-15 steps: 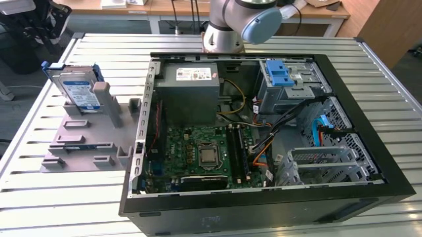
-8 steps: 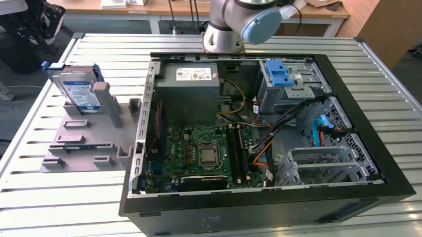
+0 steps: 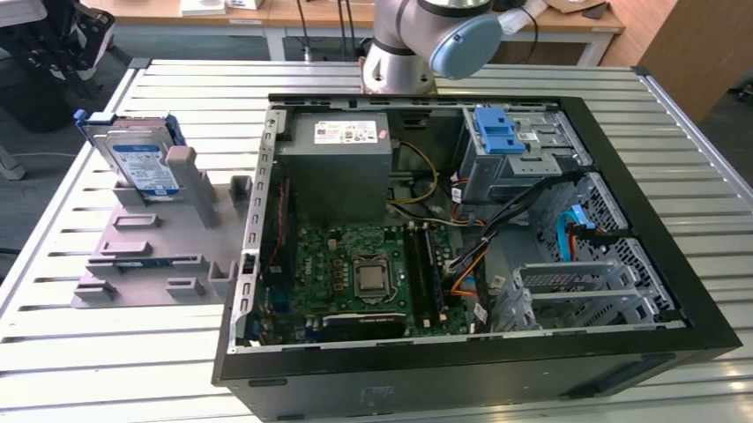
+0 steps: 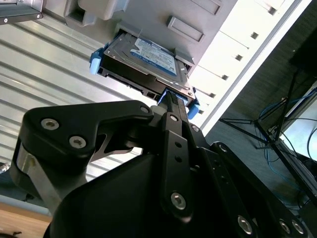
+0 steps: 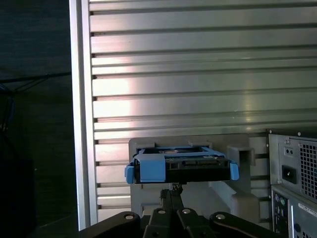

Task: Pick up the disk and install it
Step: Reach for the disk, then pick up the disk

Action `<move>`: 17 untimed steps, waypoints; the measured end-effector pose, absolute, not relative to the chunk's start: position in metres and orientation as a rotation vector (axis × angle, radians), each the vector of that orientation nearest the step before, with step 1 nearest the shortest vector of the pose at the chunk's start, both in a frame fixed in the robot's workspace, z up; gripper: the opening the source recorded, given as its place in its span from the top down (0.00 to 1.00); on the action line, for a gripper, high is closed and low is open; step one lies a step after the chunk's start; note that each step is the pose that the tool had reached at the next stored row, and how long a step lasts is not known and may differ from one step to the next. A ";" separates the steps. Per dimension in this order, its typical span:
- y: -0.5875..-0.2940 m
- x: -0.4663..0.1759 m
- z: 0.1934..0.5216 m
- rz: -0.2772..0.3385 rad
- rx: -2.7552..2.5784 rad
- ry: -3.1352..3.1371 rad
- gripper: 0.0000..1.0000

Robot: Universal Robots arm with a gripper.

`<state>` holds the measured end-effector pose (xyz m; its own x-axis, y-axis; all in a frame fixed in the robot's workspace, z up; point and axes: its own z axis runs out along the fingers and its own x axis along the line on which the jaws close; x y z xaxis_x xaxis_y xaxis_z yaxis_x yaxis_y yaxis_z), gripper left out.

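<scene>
Exterior view: mounted high, looks steeply down on the slatted table (image 3: 94, 370). The open computer case (image 3: 471, 361) is centred, with the arm base (image 3: 394, 70) at the far edge. Both wrist views look out past the gripper (image 5: 173, 191) toward the disk (image 5: 193, 164); the second wrist view sits nearer and is rolled askew. All three views share the disk, grey holder (image 3: 141, 238) and table.
</scene>
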<state>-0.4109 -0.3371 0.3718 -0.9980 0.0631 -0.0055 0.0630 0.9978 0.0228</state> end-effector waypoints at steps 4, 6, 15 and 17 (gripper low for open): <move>-0.337 -0.411 0.372 0.035 0.099 3.134 0.89; -0.337 -0.411 0.372 0.035 0.099 3.134 0.89; -0.337 -0.411 0.372 0.036 0.068 3.135 0.89; -0.337 -0.411 0.372 0.035 0.058 3.135 0.89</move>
